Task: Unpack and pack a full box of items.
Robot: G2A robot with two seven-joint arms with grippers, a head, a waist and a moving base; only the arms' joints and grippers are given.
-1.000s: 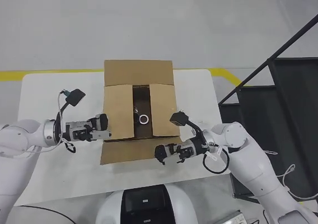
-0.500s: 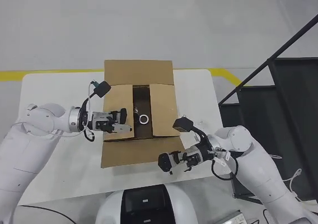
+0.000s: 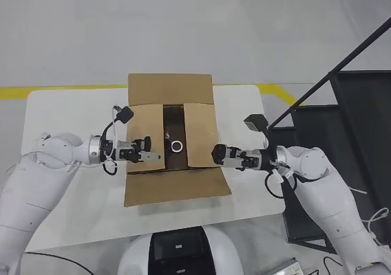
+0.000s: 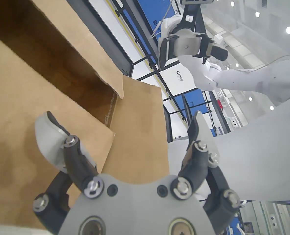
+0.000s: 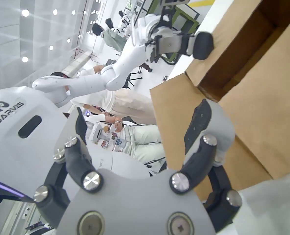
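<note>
Sitting mid-desk [image 3: 58, 110], cardboard box [image 3: 171, 89]: left flap [image 3: 140, 120] and right flap [image 3: 199, 130] folded in, gap between them.
Inside, through the gap, a small white ring-shaped item [image 3: 176, 146]. Over the left flap beside the gap, left pincer [image 3: 147, 146], fingers spread, empty. At the right flap's outer edge, right pincer [image 3: 217, 152], likewise spread and empty.

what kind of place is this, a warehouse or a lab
Likely a robotics lab or test hall, not a home: a white table with a cardboard box stands on a grey floor with a yellow line, a black metal structure beside it, ceiling spotlights overhead.
</note>
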